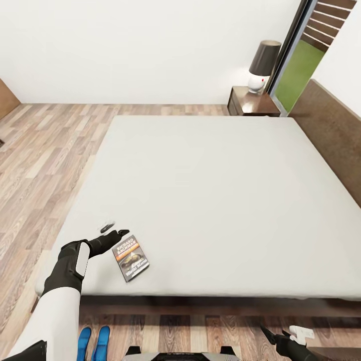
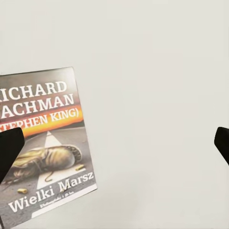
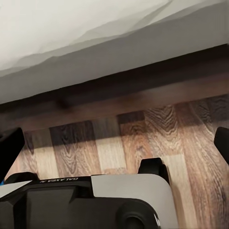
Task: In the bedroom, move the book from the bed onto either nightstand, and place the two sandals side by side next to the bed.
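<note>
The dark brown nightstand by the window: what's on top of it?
A lamp with a dark shade and white base stands on the dark brown nightstand. Any smaller items there are too small to tell.

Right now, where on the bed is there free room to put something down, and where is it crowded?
The mattress is bare from the book to the headboard and far edge. Only its near left corner is crowded: there the book lies beside the open left hand. The nightstand holds a lamp, with bare top in front.

Left arm (image 1: 60, 296) extended forward, left gripper (image 1: 114, 230) fingers spread apart, right gripper (image 1: 281, 335) low, fingers parted
</note>
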Tool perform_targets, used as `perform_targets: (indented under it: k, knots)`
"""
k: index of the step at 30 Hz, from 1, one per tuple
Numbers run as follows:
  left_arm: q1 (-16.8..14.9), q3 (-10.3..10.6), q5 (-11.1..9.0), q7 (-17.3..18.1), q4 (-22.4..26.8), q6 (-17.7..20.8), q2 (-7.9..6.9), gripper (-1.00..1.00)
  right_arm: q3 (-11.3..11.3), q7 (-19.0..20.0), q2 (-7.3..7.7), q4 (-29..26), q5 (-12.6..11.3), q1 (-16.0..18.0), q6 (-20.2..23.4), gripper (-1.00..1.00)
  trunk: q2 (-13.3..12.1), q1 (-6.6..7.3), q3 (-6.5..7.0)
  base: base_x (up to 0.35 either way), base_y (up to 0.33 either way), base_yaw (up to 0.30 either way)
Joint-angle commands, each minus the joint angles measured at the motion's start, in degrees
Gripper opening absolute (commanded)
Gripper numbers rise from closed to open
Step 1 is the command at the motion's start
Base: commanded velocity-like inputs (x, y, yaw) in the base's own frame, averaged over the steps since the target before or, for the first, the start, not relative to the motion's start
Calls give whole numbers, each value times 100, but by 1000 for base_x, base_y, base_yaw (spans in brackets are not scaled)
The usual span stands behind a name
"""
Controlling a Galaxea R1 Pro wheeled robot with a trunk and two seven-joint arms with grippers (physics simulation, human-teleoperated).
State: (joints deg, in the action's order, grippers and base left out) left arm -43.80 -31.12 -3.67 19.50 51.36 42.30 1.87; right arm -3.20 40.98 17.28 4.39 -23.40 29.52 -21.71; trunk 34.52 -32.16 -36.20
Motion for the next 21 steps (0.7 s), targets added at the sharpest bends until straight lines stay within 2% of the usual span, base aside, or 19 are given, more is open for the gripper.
perform_targets:
  k: [1, 21]
  knots:
    - [-6, -26, -38, 1, 6, 50, 7, 100, -32, 33, 1, 27, 2, 10, -29, 100, 7, -2, -15, 0, 0, 0]
    - [-6, -24, -38, 1, 6, 50, 15, 100, -32, 34, 2, 27, 3, 10, -26, 100, 7, -2, -195, 0, 0, 0]
